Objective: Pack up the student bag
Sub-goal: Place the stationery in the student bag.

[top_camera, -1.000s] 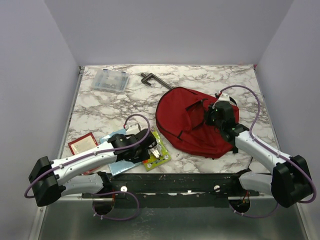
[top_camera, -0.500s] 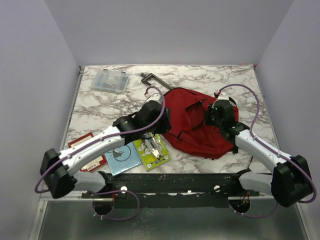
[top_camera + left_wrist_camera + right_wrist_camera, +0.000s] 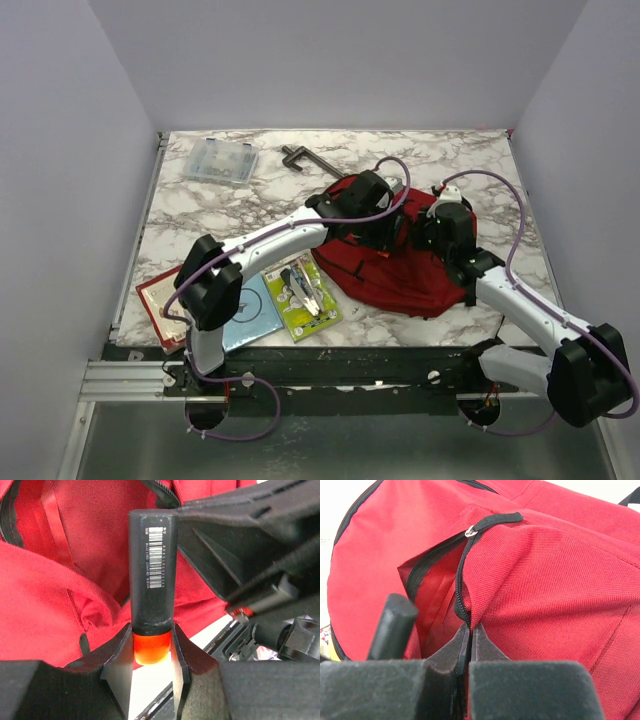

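The red student bag (image 3: 385, 275) lies at the right centre of the marble table. My left gripper (image 3: 385, 214) reaches over it and is shut on a black marker with a barcode and an orange end (image 3: 152, 570), held just in front of the bag's open pocket (image 3: 100, 540). The left gripper's jaws (image 3: 152, 630) clamp the marker at its orange end. My right gripper (image 3: 425, 236) is shut on the zipper edge of the bag's pocket (image 3: 465, 605) and holds it open. The marker's black tip (image 3: 395, 625) shows beside the right gripper (image 3: 470, 628).
A green card with a tool on it (image 3: 305, 292), a blue square item (image 3: 250, 312) and a red-framed item (image 3: 160, 298) lie at the near left. A clear plastic box (image 3: 220, 160) and a dark clamp (image 3: 300, 157) sit at the back.
My left arm has swung from the items at the near left up and right over the bag, carrying the marker. The right gripper has kept its hold on the pocket edge.
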You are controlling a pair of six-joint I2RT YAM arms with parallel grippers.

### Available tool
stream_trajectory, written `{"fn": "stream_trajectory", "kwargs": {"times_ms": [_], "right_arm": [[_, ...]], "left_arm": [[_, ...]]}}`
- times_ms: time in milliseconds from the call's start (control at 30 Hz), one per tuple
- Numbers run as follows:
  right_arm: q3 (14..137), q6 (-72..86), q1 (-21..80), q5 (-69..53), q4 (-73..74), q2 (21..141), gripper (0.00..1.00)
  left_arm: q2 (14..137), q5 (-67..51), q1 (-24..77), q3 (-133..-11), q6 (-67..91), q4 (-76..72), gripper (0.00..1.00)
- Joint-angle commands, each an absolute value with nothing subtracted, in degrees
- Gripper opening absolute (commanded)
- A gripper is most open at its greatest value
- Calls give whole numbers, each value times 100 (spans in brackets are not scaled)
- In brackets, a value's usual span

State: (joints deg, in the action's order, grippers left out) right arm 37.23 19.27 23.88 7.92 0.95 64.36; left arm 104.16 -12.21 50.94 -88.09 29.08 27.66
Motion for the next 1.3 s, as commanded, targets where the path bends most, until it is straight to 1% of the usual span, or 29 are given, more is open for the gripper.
{"fn": "stream_trajectory", "kwargs": {"times_ms": [0, 133, 300, 467, 600, 667, 733, 833, 933, 1000, 1033, 1167, 1233, 1267], "right_arm": [[3696, 1836, 2374, 488, -413, 6237, 1], [3546, 1837, 2377, 395, -559, 6038, 1], [3484, 1860, 2373, 335, -588, 5874, 1], [3435, 1848, 2372, 384, -672, 5838, 1], [3396, 1909, 2365, 142, -764, 5880, 1], [3350, 1955, 2373, 227, -764, 5847, 1], [3290, 1986, 2369, 356, -803, 5804, 1], [3272, 1984, 2372, 401, -815, 5796, 1], [3274, 1998, 2368, 399, -801, 5801, 1], [3248, 1999, 2372, 369, -805, 5776, 1], [3237, 2011, 2368, 382, -808, 5766, 1], [3203, 2020, 2368, 297, -855, 5759, 1], [3226, 2013, 2366, 348, -806, 5749, 1], [3213, 2020, 2371, 382, -809, 5740, 1]], "left_arm": [[10903, -1400, 5014, -9527, 2525, 3695, 14], [11389, -1662, 4909, -10032, 2561, 4141, 14], [11712, -1757, 4784, -10294, 2555, 4399, 13], [12142, -2168, 4767, -10870, 2579, 4586, 17], [12484, -2164, 4773, -11392, 2661, 4605, 21], [12618, -2142, 4776, -11594, 2701, 4599, 22], [12706, -2097, 4772, -11744, 2771, 4597, 28], [12605, -1974, 4772, -11717, 2783, 4525, 47], [12275, -1717, 4776, -11343, 2703, 4277, 63], [12020, -1650, 4780, -11075, 2655, 4113, 69], [11925, -1637, 4773, -10943, 2642, 4052, 70], [11588, -1528, 4746, -10477, 2638, 3760, 71], [11466, -1503, 4693, -10251, 2753, 3558, 66], [11444, -1473, 4664, -10203, 2795, 3513, 61]]}}
